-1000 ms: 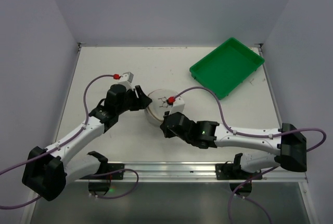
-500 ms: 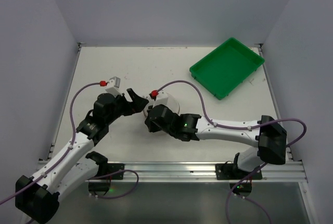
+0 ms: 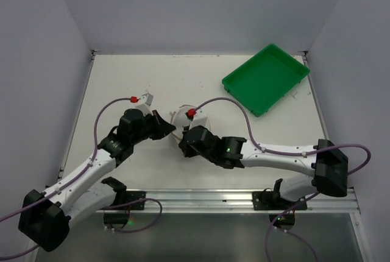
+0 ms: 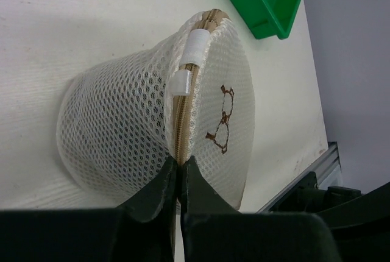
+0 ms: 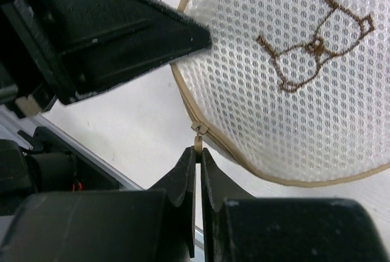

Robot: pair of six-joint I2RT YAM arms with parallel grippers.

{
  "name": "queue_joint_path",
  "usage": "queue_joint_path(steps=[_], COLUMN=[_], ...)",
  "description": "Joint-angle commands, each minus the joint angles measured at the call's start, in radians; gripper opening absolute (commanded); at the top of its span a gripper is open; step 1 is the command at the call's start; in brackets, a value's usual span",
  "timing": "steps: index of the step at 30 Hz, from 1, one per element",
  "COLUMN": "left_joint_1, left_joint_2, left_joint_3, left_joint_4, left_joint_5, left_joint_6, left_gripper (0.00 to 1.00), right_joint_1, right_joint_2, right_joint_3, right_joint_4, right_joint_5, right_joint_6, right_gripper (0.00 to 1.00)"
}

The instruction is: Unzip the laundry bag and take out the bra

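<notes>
Two robot arms meet over a small round white mesh laundry bag near the middle of the off-white counter, between their two wrists. In the overhead view the bag is largely hidden behind them.

The bag is tipped on the counter. Its circular face, which carries a small dark bra drawing, is turned sideways rather than lying flat. A tan zipper seam runs round the edge of that face.

The left gripper is clenched, its two black fingers pinching the bag at the zipper seam. From the fingertips the seam climbs to a white fabric tab near the top of the bag. No gap shows along that stretch.

The right gripper is also clamped tight, grasping the small tan zipper pull. The pull hangs from the slider on the lower rim of the bag's face. In the right wrist view one black finger of the left gripper juts in from the upper left, its tip touching the mesh just beside the rim and a little above the pull.

A green rectangular plastic tray sits at an angle in the far right corner of the counter, well apart from the bag and both arms. Purple cables loop from each wrist back along the white arm links.
</notes>
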Motion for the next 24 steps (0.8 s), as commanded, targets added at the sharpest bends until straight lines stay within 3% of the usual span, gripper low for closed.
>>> queue_joint_path(steps=[1,9,15,18,21,22,24], left_joint_1=[0.009,0.014,0.038,0.066,0.087,0.087,0.087], left_joint_2=[0.062,0.304,0.435,0.455,0.435,0.407,0.368], left_joint_3=[0.073,0.268,0.403,0.424,0.417,0.4,0.375], left_joint_4=[0.055,0.05,0.021,0.018,0.017,0.015,0.001], left_joint_5=[-0.03,0.019,0.04,0.031,0.008,0.0,-0.023], left_joint_6=[0.09,0.288,0.42,0.417,0.379,0.351,0.298], left_gripper=[0.0,0.0,0.0,0.13,0.37,0.59,0.87], right_joint_1=[-0.006,-0.006,-0.004,-0.006,-0.007,-0.009,-0.013], right_joint_2=[-0.101,-0.218,-0.199,-0.152,-0.114,-0.092,-0.074], right_joint_3=[-0.047,-0.095,-0.073,-0.052,-0.02,-0.003,0.019], right_joint_4=[-0.018,-0.044,-0.032,-0.018,0.017,0.027,0.045], right_joint_5=[0.036,0.048,0.02,0.005,-0.003,-0.003,-0.01], right_joint_6=[0.004,-0.045,-0.085,-0.096,-0.114,-0.116,-0.119], right_gripper=[0.0,0.0,0.0,0.0,0.0,0.0,0.0])
